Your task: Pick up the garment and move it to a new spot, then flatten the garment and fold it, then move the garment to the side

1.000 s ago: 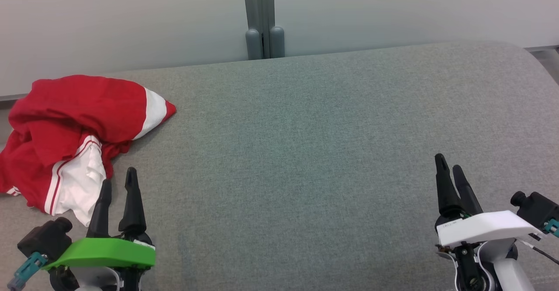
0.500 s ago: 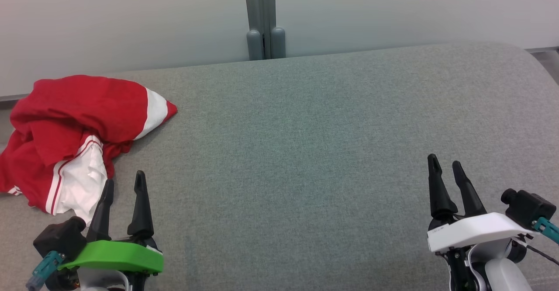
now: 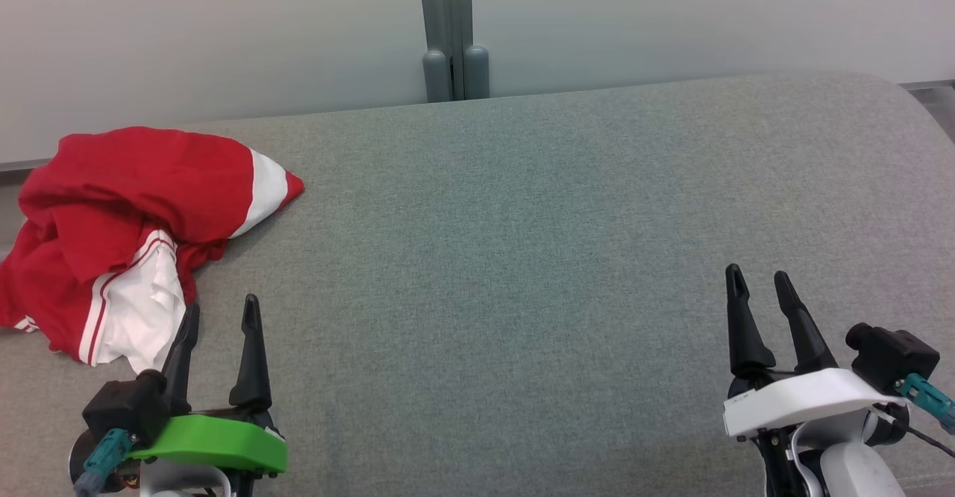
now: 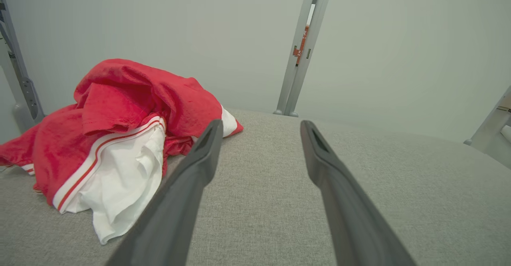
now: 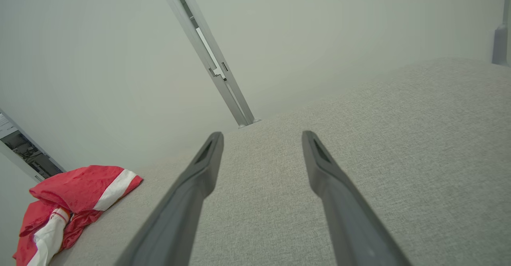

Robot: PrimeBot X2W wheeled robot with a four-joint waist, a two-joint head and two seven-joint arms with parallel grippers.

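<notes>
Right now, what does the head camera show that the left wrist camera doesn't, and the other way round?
Head view: the right fingers, spread open with nothing in them, the green cover behind the left fingers, and the grey cushion across its width. Left wrist view: a red label on the grey post and a grey frame beyond the garment. Shared: the crumpled red and white garment, the open left fingers beside it, the post and the pale wall.

Red-and-white striped garment (image 3: 134, 221), grey surface (image 3: 537, 243)
</notes>
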